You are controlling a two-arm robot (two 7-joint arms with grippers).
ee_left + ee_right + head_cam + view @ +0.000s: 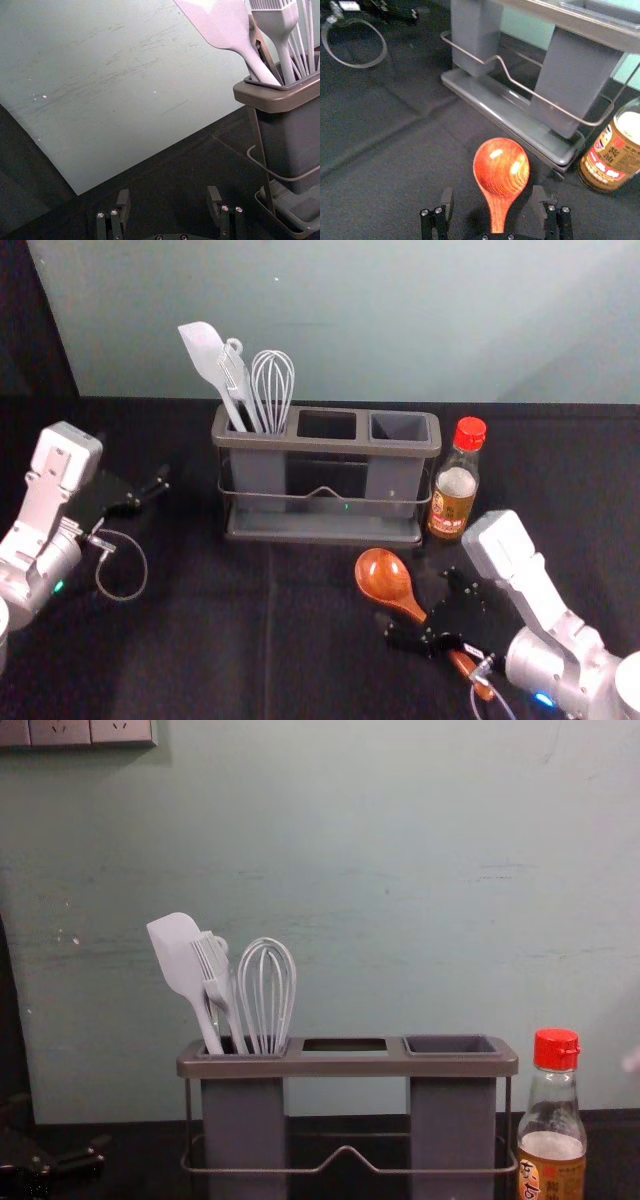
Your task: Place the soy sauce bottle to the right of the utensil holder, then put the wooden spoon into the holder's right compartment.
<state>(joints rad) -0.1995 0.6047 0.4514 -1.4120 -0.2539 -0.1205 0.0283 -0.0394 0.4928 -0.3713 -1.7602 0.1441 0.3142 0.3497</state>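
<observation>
Head view: right gripper (421,602) over spoon (382,576), bottle (453,502) just beside holder (322,531).

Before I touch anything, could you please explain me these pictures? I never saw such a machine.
This is a robot with two arms. The head picture looks down from its head; the chest picture looks forward from lower down; each wrist picture comes from that arm. On the dark table stands a utensil holder, with a spatula and a whisk in its left compartment. A soy sauce bottle stands right of it, and a wooden spoon lies in front. The left pincer is open and empty, left of the holder. The right pincer is open around the spoon's handle; nothing seems held.
</observation>
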